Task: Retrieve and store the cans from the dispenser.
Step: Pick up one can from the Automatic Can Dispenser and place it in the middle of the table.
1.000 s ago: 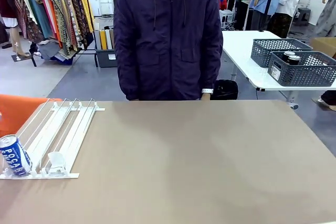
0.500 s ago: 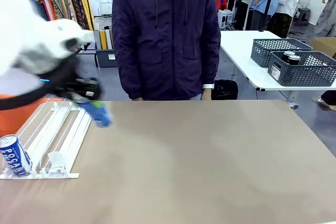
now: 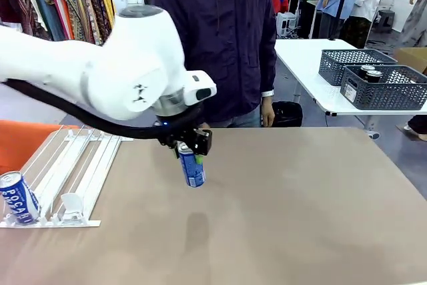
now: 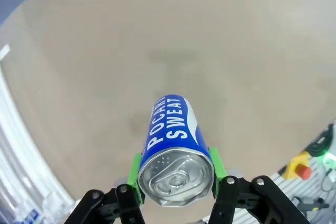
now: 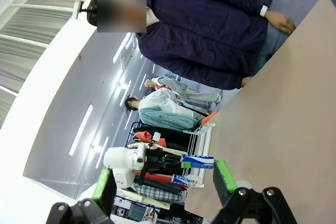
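Our left pincer (image 3: 187,152) is clenched on a blue can (image 3: 193,170) near its top, hanging above the middle of the desk (image 3: 300,205). In the dispenser (image 3: 85,185), at its near end, sits another can (image 3: 19,197). Our right pincer (image 5: 164,182) gapes, released.

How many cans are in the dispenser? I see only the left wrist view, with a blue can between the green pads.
Observer: Front view: apart from the held blue drink can, I see one slim blue can with white lettering, at the near end of the leftmost lane of the clear, white-railed sloped dispenser.
Operator: Is the right gripper busy?
Observer: No. Its wrist view shows the right gripper open and empty.
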Action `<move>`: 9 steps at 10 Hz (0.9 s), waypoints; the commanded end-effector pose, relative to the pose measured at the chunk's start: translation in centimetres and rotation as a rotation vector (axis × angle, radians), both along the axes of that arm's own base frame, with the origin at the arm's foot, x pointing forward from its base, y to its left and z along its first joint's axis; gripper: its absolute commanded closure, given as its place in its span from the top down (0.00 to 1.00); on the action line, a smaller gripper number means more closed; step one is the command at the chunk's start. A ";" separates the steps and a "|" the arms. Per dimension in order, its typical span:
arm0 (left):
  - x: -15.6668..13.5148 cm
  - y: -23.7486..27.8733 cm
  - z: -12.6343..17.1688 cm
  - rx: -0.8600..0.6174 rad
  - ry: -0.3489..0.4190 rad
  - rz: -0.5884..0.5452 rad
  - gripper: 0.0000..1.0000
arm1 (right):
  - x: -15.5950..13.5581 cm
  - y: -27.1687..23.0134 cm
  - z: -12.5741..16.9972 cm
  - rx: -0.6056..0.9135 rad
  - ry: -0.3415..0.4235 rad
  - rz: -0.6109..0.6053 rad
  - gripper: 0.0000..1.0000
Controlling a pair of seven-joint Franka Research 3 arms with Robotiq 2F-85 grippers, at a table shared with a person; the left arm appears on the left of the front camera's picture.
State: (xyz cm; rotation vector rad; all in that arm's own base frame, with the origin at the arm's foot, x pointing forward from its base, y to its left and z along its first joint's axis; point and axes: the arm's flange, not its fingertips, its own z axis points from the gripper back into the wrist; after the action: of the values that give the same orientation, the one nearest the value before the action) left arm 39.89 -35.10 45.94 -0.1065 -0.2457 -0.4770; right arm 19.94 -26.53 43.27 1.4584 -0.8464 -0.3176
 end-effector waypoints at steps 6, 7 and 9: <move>5.7 -4.2 -4.6 0.035 0.042 -0.083 0.00 | 0.2 0.0 0.5 0.008 -0.008 -0.007 1.00; 5.6 -4.2 -4.7 0.031 0.054 -0.083 0.00 | 0.2 0.0 0.5 0.008 -0.008 -0.007 1.00; 5.6 -4.2 -4.6 0.027 0.064 -0.100 0.53 | 0.2 0.0 0.5 0.008 -0.008 -0.007 1.00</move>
State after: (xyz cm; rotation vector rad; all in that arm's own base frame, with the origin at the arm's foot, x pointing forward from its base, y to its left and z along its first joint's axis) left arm 45.40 -39.53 40.42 -0.1092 -0.1704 -0.5654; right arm 19.93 -26.54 43.28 1.4584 -0.8465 -0.3177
